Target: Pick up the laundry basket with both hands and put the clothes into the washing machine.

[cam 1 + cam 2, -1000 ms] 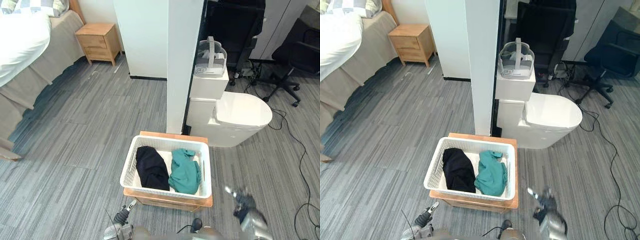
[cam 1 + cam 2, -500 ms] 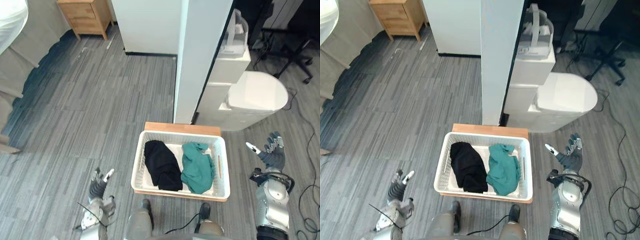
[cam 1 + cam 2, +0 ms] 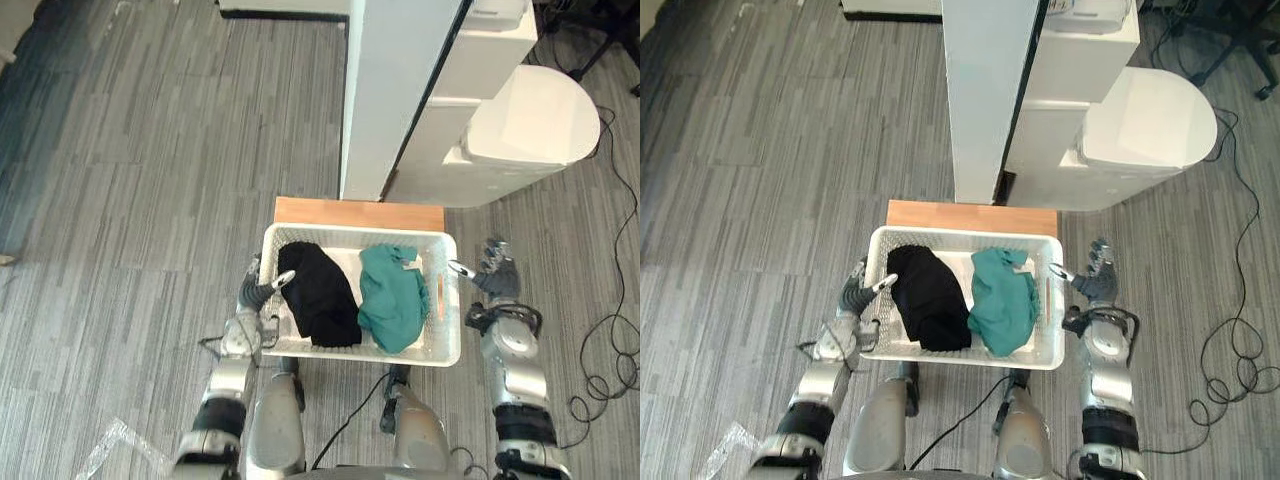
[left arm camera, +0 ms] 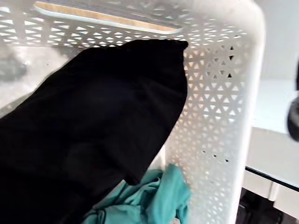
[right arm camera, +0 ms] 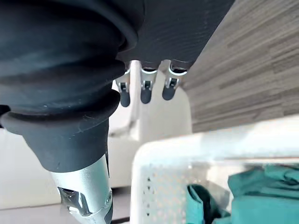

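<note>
With one laundry basket (image 3: 355, 231) sitting on one wooden stand (image 3: 358, 212), holding one black garment (image 3: 320, 295) and one teal garment (image 3: 392, 305), we judge that our left hand (image 3: 256, 300) and right hand (image 3: 495, 282), both straight-fingered and empty beside opposite rims, should grip evenly and lift level.
</note>
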Robot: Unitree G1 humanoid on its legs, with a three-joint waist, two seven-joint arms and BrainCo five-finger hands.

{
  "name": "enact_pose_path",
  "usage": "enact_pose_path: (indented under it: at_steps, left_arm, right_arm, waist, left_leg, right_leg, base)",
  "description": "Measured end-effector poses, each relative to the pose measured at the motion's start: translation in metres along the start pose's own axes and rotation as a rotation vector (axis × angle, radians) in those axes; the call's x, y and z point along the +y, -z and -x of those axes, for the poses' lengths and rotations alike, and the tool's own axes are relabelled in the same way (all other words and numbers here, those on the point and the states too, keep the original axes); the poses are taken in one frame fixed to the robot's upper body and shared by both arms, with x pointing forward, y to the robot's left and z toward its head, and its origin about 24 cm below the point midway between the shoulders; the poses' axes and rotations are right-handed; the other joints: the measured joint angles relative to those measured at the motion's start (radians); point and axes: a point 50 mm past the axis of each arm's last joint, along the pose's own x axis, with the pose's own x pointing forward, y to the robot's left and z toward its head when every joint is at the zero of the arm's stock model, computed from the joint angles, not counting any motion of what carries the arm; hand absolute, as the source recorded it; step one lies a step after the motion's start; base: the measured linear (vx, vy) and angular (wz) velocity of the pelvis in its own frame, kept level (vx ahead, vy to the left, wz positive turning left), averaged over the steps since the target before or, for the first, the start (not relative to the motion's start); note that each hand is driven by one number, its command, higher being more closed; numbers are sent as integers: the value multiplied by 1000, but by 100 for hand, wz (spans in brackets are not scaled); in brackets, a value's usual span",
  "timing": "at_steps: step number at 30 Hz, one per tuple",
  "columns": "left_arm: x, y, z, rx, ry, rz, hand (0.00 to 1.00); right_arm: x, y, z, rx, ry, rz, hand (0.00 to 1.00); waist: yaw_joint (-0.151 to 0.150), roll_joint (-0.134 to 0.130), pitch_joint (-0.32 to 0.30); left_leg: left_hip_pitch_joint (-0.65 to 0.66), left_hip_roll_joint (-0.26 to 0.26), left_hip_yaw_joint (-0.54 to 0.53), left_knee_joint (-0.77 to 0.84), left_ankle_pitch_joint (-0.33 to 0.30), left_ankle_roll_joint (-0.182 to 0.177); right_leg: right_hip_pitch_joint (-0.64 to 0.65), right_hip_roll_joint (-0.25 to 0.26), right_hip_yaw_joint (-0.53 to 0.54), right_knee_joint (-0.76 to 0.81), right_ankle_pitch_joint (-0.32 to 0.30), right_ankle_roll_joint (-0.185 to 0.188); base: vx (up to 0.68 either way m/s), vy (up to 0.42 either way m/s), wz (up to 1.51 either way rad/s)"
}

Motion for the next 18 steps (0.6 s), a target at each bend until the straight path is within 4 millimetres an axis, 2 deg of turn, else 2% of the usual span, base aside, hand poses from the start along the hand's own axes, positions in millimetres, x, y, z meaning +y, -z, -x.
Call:
enact_pose_path:
  at_steps: [2,3,5,9,12,18]
  left_arm:
    - [2,-7,-7,-15,-6,-33,0]
    - [3,-4,-13,11,-15,-60,0]
    - [6,-2,-18,41,-38,-76,0]
    - [13,3,-21,71,-88,-96,0]
    - [19,2,-21,63,-99,-133,0]
    - [23,3,-22,54,-112,-220,0]
  right_arm:
    - [15,-9,-7,-24,-43,-2,0]
    - [27,-10,-10,-21,-69,-1,0]
    - [37,-12,-10,-28,-71,-22,0]
    - [40,2,-4,18,-79,-13,0]
    - [43,4,-2,16,-87,-5,0]
    - [38,28,4,100,-109,66,0]
  waist:
    - [4,-1,19]
    - [4,1,36]
    - [3,0,40]
    - [3,-10,49]
    - [3,-13,51]
    - [3,-14,51]
  left_leg:
    - [-8,3,4,2,0,0]
    - [-12,4,4,9,0,0]
    - [-22,6,4,11,0,0]
    - [-27,15,9,16,0,0]
    - [-34,18,11,10,0,0]
    - [-40,20,4,8,0,0]
  right_leg:
    - [-15,3,10,5,2,-3]
    - [-17,4,13,5,3,-5]
    - [-27,5,14,9,4,-6]
    - [-36,9,17,16,4,-6]
    - [-51,13,18,20,4,-7]
    - [-59,14,17,23,4,-7]
  base:
    - [-63,-8,-10]
    - [-76,-6,-6]
    - [-82,-6,-3]
    - [-37,-10,-4]
    - [-46,-25,-8]
    - [0,0,0]
